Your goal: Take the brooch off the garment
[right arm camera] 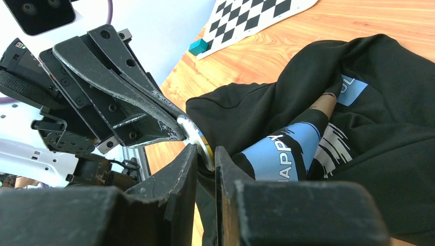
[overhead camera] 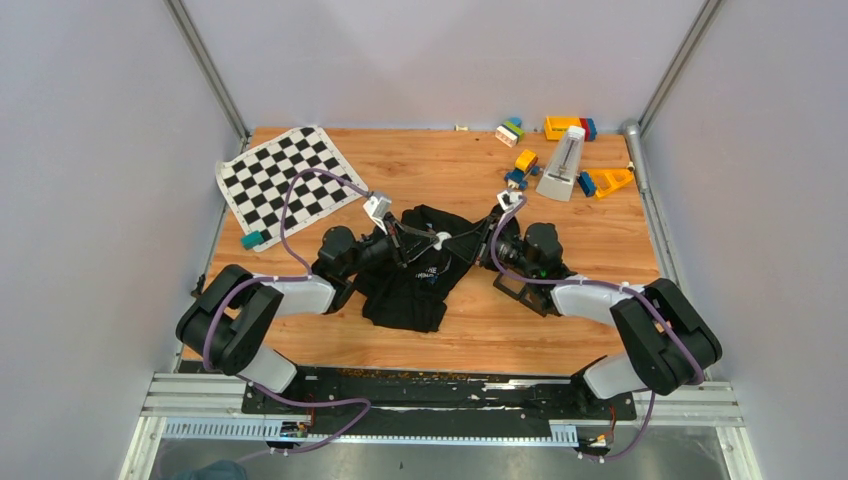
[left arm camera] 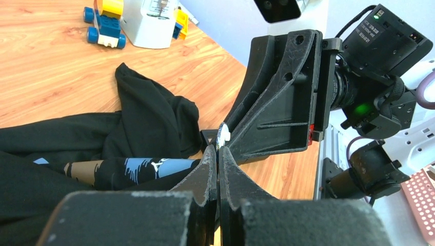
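Both grippers meet over the crumpled garment (overhead camera: 410, 290) near the middle of the table (overhead camera: 560, 320). The left gripper (left arm camera: 217, 154) has its fingers (left arm camera: 208, 174) drawn almost together, with only a hairline slit between them. Seen from the right wrist camera, their tips pinch the upper rim of the brooch (right arm camera: 196, 139). The right gripper (right arm camera: 206, 160) shows a narrow slot between its fingers (right arm camera: 179, 179), closed on the lower rim of the disc. The brooch stands on edge between the two sets of tips, in the air above the garment.
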You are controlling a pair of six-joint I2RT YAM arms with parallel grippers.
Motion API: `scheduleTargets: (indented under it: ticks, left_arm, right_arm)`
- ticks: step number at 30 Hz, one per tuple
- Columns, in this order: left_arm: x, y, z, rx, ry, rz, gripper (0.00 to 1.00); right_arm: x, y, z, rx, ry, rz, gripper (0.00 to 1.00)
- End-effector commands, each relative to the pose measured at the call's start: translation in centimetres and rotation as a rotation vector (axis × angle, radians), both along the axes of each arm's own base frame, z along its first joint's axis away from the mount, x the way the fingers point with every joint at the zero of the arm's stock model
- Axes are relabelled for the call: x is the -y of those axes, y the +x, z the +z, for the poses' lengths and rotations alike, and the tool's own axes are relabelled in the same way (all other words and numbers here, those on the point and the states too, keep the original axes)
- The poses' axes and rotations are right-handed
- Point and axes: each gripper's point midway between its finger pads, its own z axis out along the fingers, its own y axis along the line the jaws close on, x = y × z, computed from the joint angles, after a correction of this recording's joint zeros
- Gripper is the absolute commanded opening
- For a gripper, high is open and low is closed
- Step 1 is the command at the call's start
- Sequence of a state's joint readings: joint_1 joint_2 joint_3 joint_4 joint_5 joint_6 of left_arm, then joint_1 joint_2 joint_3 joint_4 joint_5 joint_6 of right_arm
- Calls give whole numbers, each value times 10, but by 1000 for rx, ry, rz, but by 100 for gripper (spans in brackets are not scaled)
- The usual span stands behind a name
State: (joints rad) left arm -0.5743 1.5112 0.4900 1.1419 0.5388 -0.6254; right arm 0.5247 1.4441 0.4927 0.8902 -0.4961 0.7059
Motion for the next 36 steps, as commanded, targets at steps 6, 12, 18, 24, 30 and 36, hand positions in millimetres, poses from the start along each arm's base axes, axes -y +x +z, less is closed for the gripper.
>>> scheduleTargets:
  ticks: [6, 12, 18, 24, 30, 36]
  left_arm:
    - [38, -48, 29, 74, -10, -252, 0]
    - [26, -30, 25, 48, 45, -126, 0]
    - [3, -9, 22, -8, 17, -21, 0]
    - [-3, -8, 23, -41, -34, -34, 0]
    - [-2, -17, 37, 1, -112, -94, 0]
    - [1, -24, 40, -1, -185, -161, 0]
  right_arm:
    - [-19, -10, 26, 95, -13, 100, 42]
    - [-11, -13, 30, 122, -7, 62, 59]
    - [-4, -29, 44, 202, 65, 77, 68]
    - [10, -26, 54, 201, 113, 23, 66]
    - [20, -16, 49, 124, 160, -9, 58]
    - [17, -16, 43, 88, 184, 49, 57]
